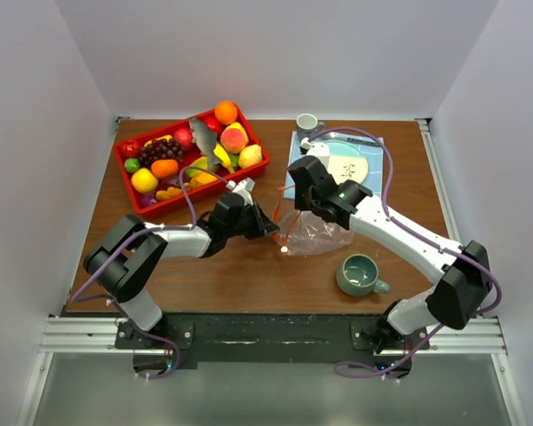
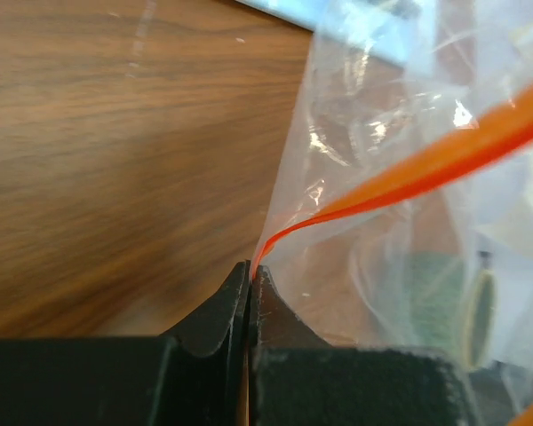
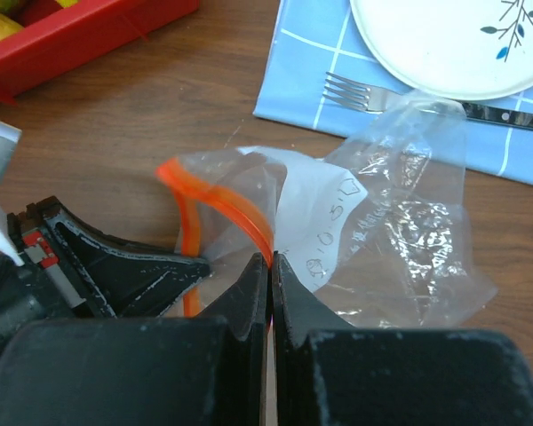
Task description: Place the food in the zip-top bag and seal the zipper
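The clear zip-top bag (image 1: 318, 232) lies crinkled at mid-table, its orange-red zipper strip (image 1: 282, 217) on its left edge. My left gripper (image 1: 268, 227) is shut on the zipper strip (image 2: 409, 173), pinching it at its tips (image 2: 250, 266). My right gripper (image 1: 304, 211) is shut on the other side of the strip (image 3: 220, 197), its tips (image 3: 272, 259) at the bag (image 3: 400, 222) mouth. The mouth stands slightly open between them. The left fingers (image 3: 133, 271) show beside mine in the right wrist view. The food (image 1: 191, 151) lies in the red tray (image 1: 142, 203) at back left.
A blue placemat (image 1: 376, 148) with a white plate (image 1: 345, 162), fork (image 3: 360, 90) and knife lies at back right. A small grey cup (image 1: 306, 122) stands behind it. A green mug (image 1: 361, 274) stands front right, close to the bag.
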Controlling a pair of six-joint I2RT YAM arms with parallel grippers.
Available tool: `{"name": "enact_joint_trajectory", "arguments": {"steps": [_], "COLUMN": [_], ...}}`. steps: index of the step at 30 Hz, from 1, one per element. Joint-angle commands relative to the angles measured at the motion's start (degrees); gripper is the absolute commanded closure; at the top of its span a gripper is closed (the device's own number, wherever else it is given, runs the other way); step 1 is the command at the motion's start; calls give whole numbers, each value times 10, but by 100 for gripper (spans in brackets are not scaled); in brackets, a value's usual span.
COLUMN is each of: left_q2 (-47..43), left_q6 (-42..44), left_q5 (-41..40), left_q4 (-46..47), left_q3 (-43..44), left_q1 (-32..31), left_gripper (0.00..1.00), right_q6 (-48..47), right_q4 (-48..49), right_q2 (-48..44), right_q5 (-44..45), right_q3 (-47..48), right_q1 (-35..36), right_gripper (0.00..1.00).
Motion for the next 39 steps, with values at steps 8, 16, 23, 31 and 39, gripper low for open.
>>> {"name": "enact_joint_trajectory", "arguments": {"steps": [8, 16, 23, 31, 39], "left_q2": [-115, -206, -179, -111, -70], "left_q6": [121, 114, 137, 158, 176], "left_q5": [-98, -189, -337, -500, -528], "left_q4": [-100, -214, -319, -392, -416], "left_q3": [31, 74, 161, 224, 232], "left_q1": [2, 5, 79, 138, 185], "left_gripper": [40, 34, 34, 39, 41], "right_q6": [7, 24, 31, 31, 36], "right_q4": [77, 105, 104, 98, 111], "right_q2": [14, 20, 25, 23, 32], "right_q5": [-58, -74, -87, -99, -116], "right_q3": [8, -10, 2, -7, -20], "right_q1": [-2, -2, -4, -4, -4], "right_gripper": [100, 100, 100, 100, 100]}}
